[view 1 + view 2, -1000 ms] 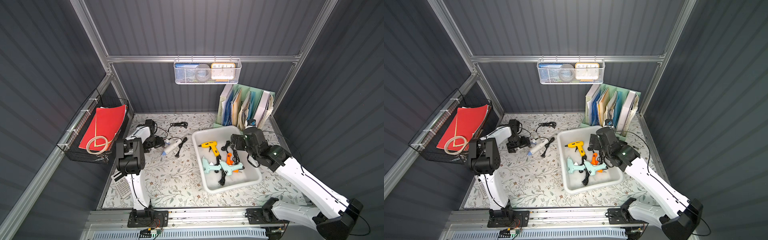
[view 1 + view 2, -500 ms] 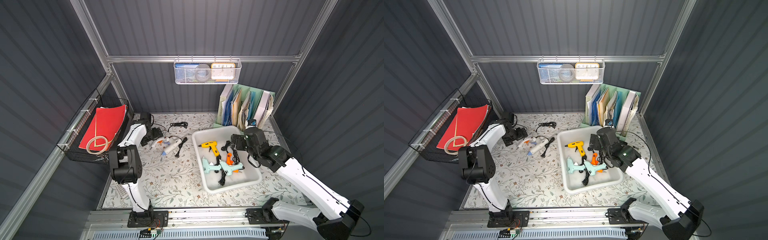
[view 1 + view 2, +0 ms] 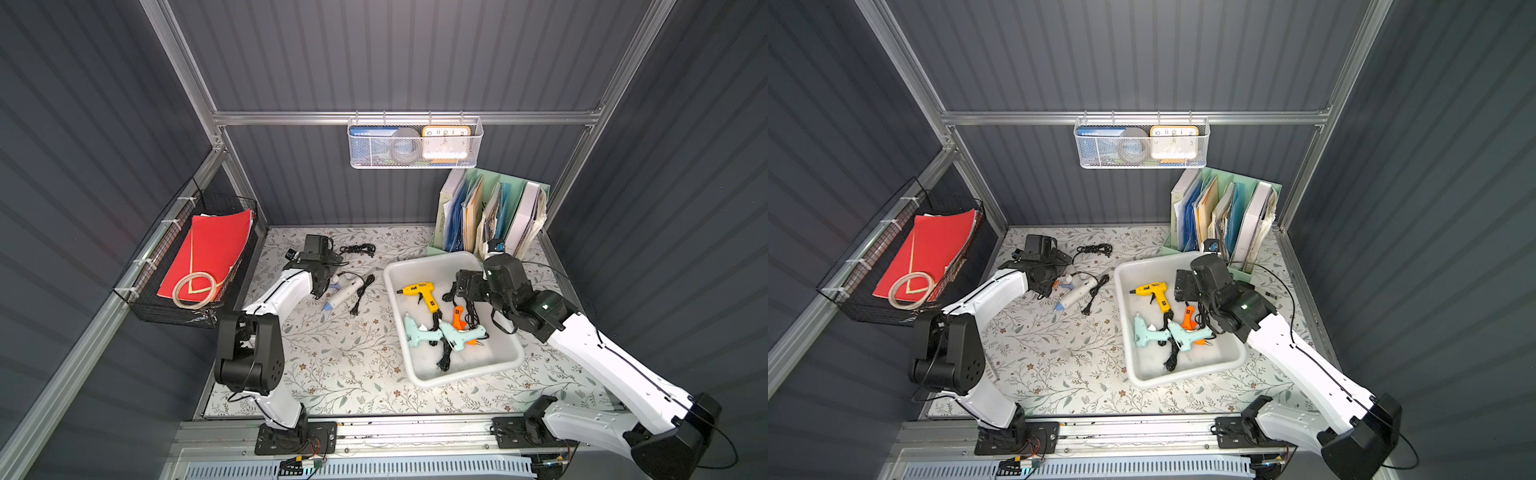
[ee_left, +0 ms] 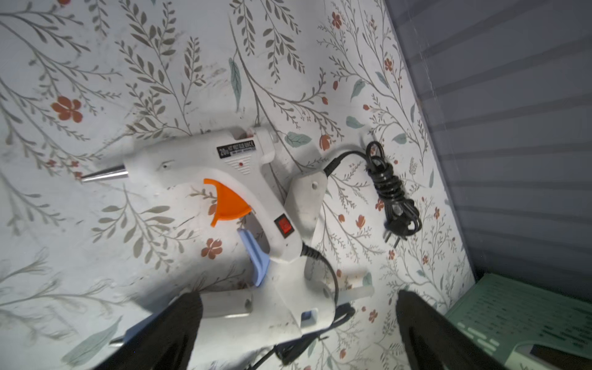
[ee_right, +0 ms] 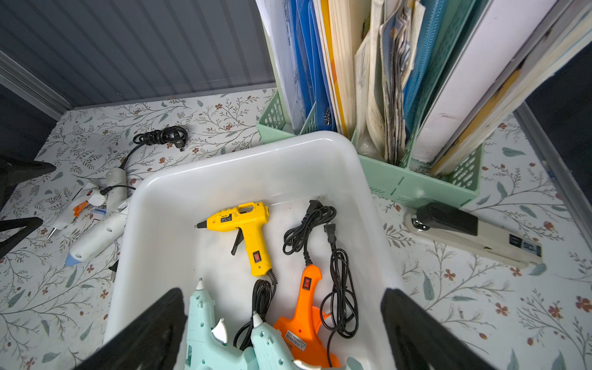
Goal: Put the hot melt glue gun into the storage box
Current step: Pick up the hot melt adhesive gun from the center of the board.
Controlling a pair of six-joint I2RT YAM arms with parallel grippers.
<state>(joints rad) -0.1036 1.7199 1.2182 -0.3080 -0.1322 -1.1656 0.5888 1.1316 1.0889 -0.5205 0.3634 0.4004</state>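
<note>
White glue gun (image 3: pixel 345 291) is lying diagonally on tabletop (image 3: pixel 332 361), nozzle pointing away from storage box (image 3: pixel 490 353). Left hand (image 4: pixel 298 298) is hovering over it, right hand (image 5: pixel 282 293) over storage box; both wide open, empty.

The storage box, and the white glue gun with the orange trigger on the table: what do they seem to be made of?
The storage box looks like smooth, slightly translucent white plastic: soft sheen, rounded moulded corners, rolled rim. The white glue gun seems to be matt moulded plastic, with a visible screw hole; its nozzle looks like bare metal, silvery and shiny.
</note>
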